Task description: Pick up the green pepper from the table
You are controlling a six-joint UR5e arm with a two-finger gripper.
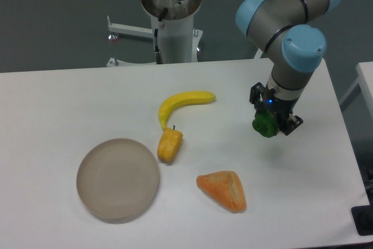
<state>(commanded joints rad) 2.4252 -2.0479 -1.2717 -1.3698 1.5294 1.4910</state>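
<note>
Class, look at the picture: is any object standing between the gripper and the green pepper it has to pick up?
Nothing visible does. The gripper is already at the green pepper, its fingers on either side of it. The banana, yellow pepper, bread piece and plate all lie apart, to the left.

Green pepper [265, 125] (glossy), seemingly above table [70, 103]

No text, label or number can be read anywhere.
</note>
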